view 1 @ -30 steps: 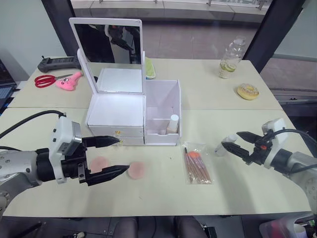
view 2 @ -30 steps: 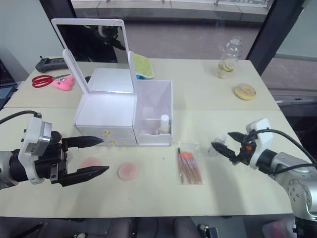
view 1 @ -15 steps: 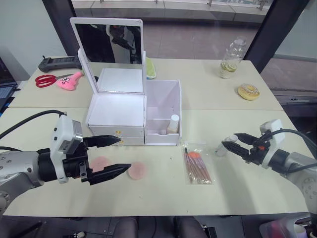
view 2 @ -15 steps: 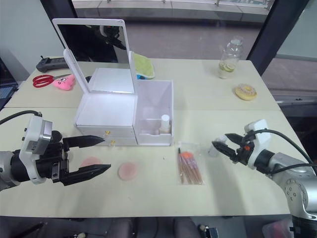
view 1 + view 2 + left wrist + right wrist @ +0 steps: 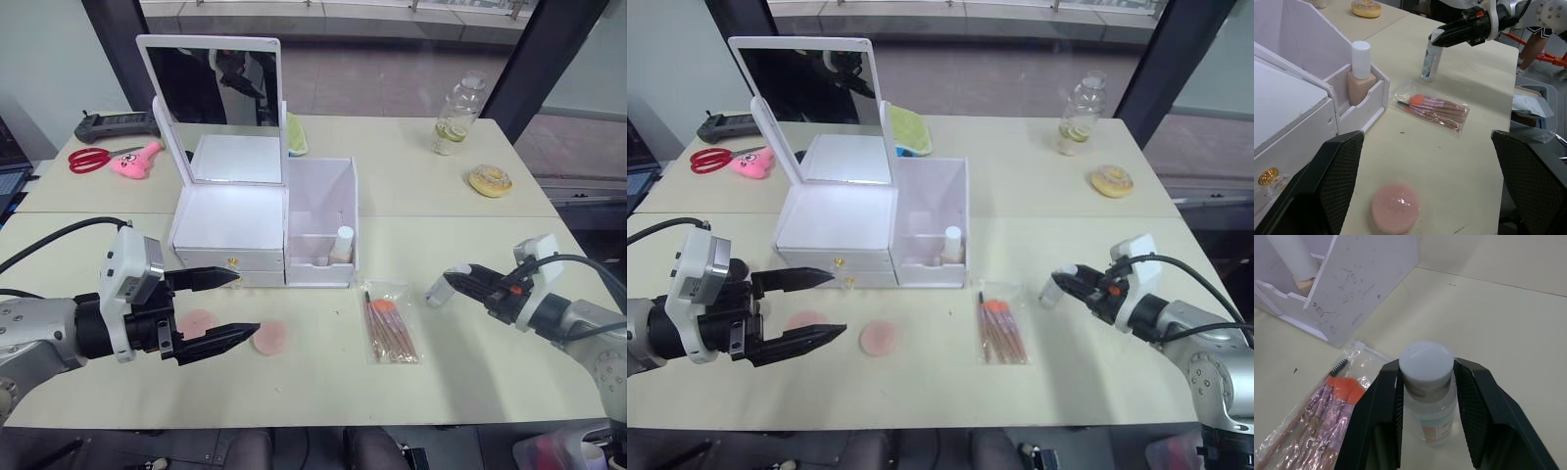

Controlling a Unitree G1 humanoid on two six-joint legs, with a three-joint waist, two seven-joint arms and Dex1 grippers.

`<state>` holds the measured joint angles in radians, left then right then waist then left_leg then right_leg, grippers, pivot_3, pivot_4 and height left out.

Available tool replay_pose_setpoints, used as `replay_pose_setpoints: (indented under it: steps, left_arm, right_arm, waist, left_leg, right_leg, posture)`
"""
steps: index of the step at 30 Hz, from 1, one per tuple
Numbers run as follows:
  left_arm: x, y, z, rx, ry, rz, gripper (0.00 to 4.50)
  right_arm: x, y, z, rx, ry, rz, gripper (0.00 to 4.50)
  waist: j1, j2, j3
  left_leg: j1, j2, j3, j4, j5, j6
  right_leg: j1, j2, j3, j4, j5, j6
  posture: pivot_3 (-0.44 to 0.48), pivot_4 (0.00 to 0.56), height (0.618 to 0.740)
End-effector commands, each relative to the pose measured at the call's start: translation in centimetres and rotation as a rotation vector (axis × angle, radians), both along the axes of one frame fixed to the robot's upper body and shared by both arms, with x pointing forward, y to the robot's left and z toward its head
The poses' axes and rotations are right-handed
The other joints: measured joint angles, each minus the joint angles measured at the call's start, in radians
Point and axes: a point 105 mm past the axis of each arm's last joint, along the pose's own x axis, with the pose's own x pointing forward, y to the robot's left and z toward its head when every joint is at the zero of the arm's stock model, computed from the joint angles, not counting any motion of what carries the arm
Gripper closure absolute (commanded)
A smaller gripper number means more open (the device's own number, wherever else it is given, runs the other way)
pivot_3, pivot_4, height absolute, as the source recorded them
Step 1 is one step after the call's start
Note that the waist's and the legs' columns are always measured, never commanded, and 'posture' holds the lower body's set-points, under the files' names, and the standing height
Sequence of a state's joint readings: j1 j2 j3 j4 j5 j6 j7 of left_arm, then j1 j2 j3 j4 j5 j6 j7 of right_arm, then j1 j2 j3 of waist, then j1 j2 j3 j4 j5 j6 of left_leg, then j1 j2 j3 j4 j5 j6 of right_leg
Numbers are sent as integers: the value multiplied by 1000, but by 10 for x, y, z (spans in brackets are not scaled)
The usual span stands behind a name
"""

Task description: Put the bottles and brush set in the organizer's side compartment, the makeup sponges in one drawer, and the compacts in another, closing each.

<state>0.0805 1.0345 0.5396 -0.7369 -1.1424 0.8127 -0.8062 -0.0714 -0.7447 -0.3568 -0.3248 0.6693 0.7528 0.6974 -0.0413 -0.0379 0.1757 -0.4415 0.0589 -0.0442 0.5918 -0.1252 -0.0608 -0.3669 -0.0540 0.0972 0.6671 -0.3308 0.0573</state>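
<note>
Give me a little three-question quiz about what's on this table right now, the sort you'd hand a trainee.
1. True or false: the right gripper is shut on the whitish-clear bottle.
2. Where does the beige bottle stand? A) on the table by the brush set B) in the side compartment of the organizer C) in a drawer
3. Fill in: the left gripper hangs open over the table near the two pink ____.

Key: 1 true, its fingers clasp the bottle just under the white cap. 2 B. 3 makeup sponges.
</note>
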Motion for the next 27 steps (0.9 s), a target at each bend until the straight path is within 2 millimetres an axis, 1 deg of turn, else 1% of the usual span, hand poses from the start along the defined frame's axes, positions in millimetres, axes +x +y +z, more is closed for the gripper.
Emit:
replay_pose_setpoints:
  steps: [1, 4, 6, 10, 12, 15, 17, 18, 20, 24, 27]
  left_arm:
    - [-3, -3, 6, 8, -25, -24, 0]
    - [-2, -3, 6, 10, -25, -23, 0]
    - [-2, -3, 6, 9, -26, -24, 0]
    - [-1, -3, 6, 7, -26, -24, 0]
    - [0, -3, 5, 9, -25, -26, 0]
    - [0, -4, 4, 6, -23, -35, 0]
    - [1, -4, 4, 5, -22, -38, 0]
    - [1, -4, 3, 6, -20, -38, 0]
    - [0, -4, 2, 11, -18, -37, 0]
    - [-1, -3, 4, 10, -25, -27, 0]
    - [-3, -3, 5, 6, -26, -19, 0]
  right_arm:
    - [2, 12, 30, -11, -107, 55, 3247]
    - [3, 30, 58, -4, -176, 134, 3247]
    - [3, 40, 71, -1, -201, 178, 3247]
    - [0, 72, 105, 7, -254, 332, 3247]
    - [-2, 90, 125, 28, -279, 436, 3247]
    - [-1, 110, 147, 63, -257, 552, 3247]
    - [6, 121, 157, 88, -231, 583, 3247]
    - [11, 127, 161, 102, -221, 585, 3247]
    - [19, 136, 161, 105, -201, 593, 3247]
    - [25, 157, 152, 84, -179, 644, 3247]
    - [31, 168, 143, 58, -170, 667, 3247]
  waist:
    - [0, 0, 0]
    - [-4, 2, 1]
    - [-3, 3, 1]
    - [-1, 3, 1]
    - [-2, 3, 1]
    - [-2, 4, 1]
    - [-2, 4, 1]
    - [-2, 4, 1]
    - [-2, 4, 1]
    - [1, 4, 2]
    - [-1, 4, 2]
  left_leg:
    - [0, 0, 0, 0, 0, 0]
    - [0, 0, 0, 0, 0, 0]
    - [0, 0, 0, 0, 0, 0]
    - [0, 0, 0, 0, 0, 0]
    - [0, 0, 0, 0, 0, 0]
    - [0, 0, -1, 0, 0, 0]
    - [0, 1, 0, 0, 0, 0]
    - [0, 1, -1, 0, 0, 0]
    - [0, 1, -1, 0, 0, 0]
    - [-1, 1, -1, 0, 0, 0]
    - [-2, 1, 0, 0, 0, 0]
  right_leg:
    - [0, 0, 0, 0, 0, 0]
    - [0, 0, 0, 0, 0, 0]
    - [0, 0, 0, 0, 0, 0]
    - [0, 0, 0, 0, 0, 0]
    - [0, 0, 0, 0, 0, 0]
    - [-1, 1, 0, 1, 0, 0]
    - [-1, 1, 0, 0, 0, 0]
    - [-1, 1, 0, 0, 0, 0]
    - [-1, 1, 0, 1, 0, 0]
    - [-2, 1, 0, 1, 0, 0]
    - [-3, 1, 0, 3, 0, 0]
  posture:
    - [0, 150, 740]
    - [0, 150, 740]
    - [0, 150, 740]
    - [0, 150, 740]
    - [0, 150, 740]
    - [0, 150, 740]
    - [0, 150, 740]
    - [0, 150, 740]
    - [0, 150, 740]
    - [0, 150, 740]
    - [0, 150, 740]
